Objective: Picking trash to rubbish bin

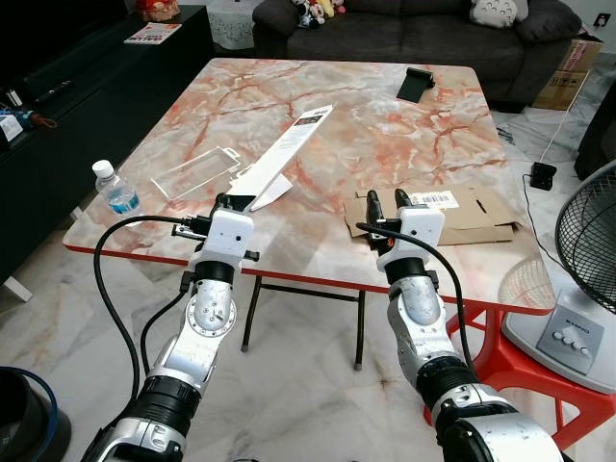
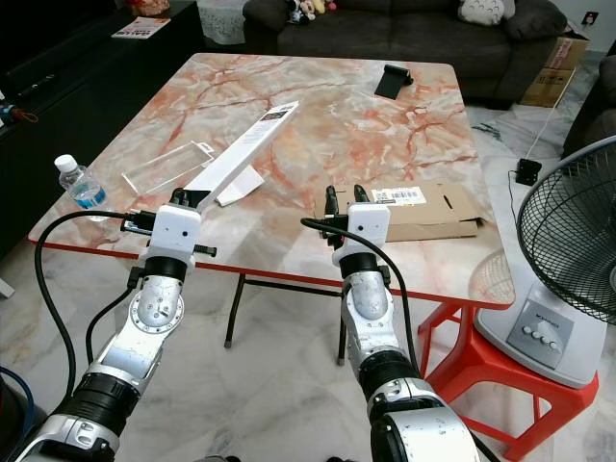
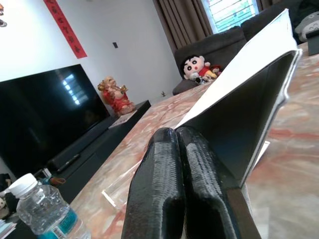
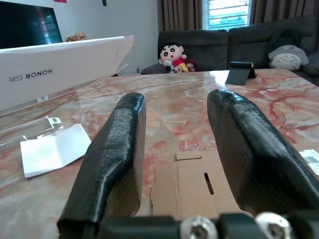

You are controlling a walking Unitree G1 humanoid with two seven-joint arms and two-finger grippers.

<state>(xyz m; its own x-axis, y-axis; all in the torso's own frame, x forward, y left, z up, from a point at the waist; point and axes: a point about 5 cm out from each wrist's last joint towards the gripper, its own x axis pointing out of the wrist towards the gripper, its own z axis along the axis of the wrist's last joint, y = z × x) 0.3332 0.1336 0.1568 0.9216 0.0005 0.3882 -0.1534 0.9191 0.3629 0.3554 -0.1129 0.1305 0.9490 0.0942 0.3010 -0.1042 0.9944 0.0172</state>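
Black fingers of the left gripper (image 1: 231,201) are pressed together at the near end of the long white box (image 1: 287,154), lower left of centre in the left eye view; whether they pinch the box wall cannot be told. The box rises tilted toward the centre of the marble table (image 1: 385,115). The right gripper (image 1: 389,203), lower centre, has its fingers spread apart above the flattened cardboard (image 1: 476,212). A clear plastic tray (image 1: 195,172) lies left of the box. A water bottle (image 1: 116,191) stands at the table's left edge.
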